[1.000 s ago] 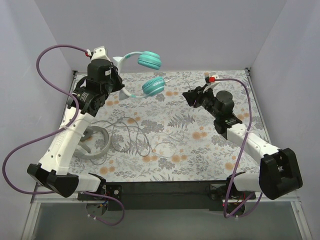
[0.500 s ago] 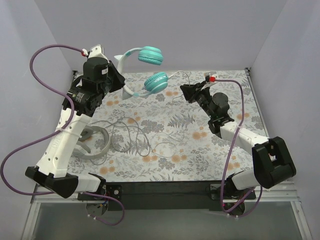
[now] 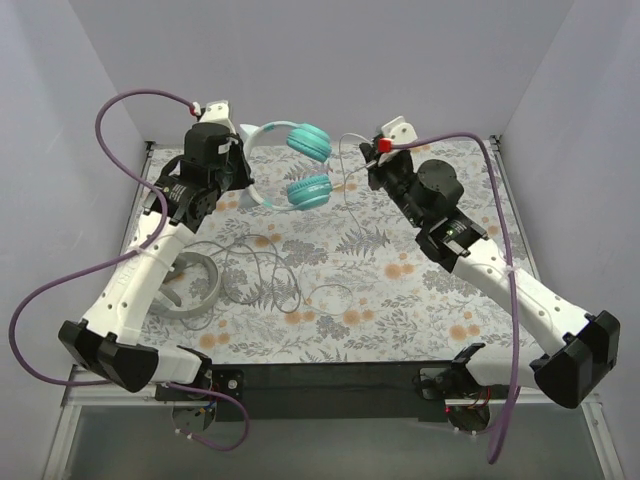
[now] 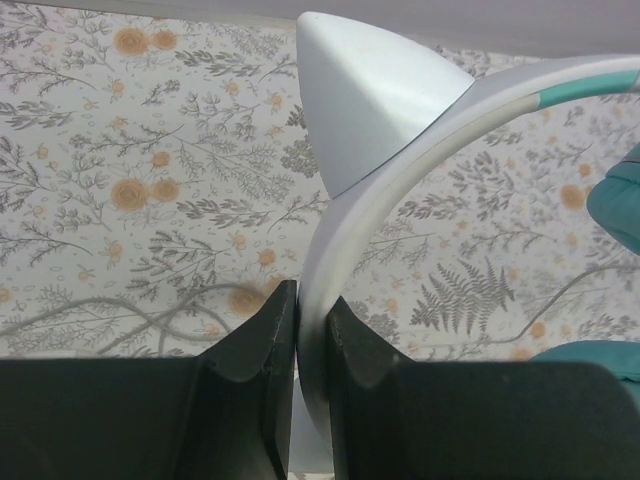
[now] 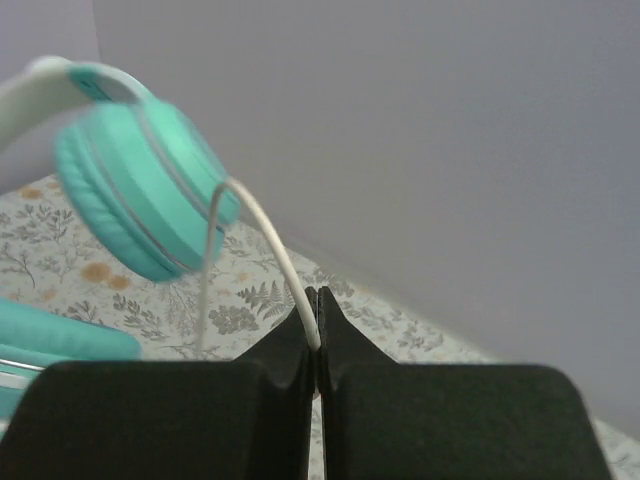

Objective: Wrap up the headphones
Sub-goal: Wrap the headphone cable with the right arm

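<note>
Pale lilac-grey walls point(image 3: 320, 60) enclose a table point(image 3: 400, 300) covered with a matte cloth printed with grey ferns and orange blossoms.

Left gripper point(image 4: 297, 300): clenched on the headband point(image 4: 420, 150) of the teal headphones point(image 3: 309, 141). The black jaws pinch the flat, smooth, pale grey band edge-on. A smooth pointed cone point(image 4: 365, 110) stands on the band just beyond the grip, and the band's colour changes to teal toward the cups. The pair is held raised over the far part of the table, left of centre. Its two rounded, padded ear cups point(image 3: 308, 190) sit one above the other in the overhead view.

Right gripper point(image 5: 312, 300): shut tight on the cord point(image 5: 265, 235) of the same pair. This thin, round, white cord arches up from between the fingertips and drops beside one oval teal cup. The overhead view shows it strung between the cups and the gripper.

White-grey headphones point(image 3: 190, 290): lying flat on the cloth at the near left, beside the left arm, with neither gripper on them. The broad grey band forms an open ring. Their long, thin grey cable point(image 3: 270, 275) lies in loose loops across the cloth toward the centre.

Thick purple cables point(image 3: 55, 290) loop off both arms.
</note>
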Controlling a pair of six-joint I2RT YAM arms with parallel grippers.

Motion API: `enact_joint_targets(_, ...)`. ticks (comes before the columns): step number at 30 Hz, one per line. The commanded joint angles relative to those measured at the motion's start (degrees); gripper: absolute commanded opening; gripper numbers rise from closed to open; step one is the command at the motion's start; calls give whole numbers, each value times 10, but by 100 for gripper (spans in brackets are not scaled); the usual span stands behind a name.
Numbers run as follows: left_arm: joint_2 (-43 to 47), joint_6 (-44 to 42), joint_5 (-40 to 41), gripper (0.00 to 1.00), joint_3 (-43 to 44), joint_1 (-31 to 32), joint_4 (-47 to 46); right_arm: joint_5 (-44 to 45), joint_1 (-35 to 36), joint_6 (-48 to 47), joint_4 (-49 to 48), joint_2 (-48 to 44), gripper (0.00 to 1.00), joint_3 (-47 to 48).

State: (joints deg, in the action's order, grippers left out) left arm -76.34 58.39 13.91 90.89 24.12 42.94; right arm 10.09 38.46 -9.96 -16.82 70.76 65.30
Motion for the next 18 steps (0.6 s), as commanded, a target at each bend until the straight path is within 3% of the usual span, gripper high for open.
enact_joint_targets(1, 7, -56, -13, 0, -10, 12, -45, 87, 65, -176, 112, 3, 1, 50)
enact_joint_targets(9, -3, -85, -13, 0, -49, 60, -40, 106, 159, -258, 139, 41, 1, 106)
enact_joint_targets(18, 24, -110, -20, 0, -70, 93, -48, 140, 167, -306, 159, 78, 1, 145)
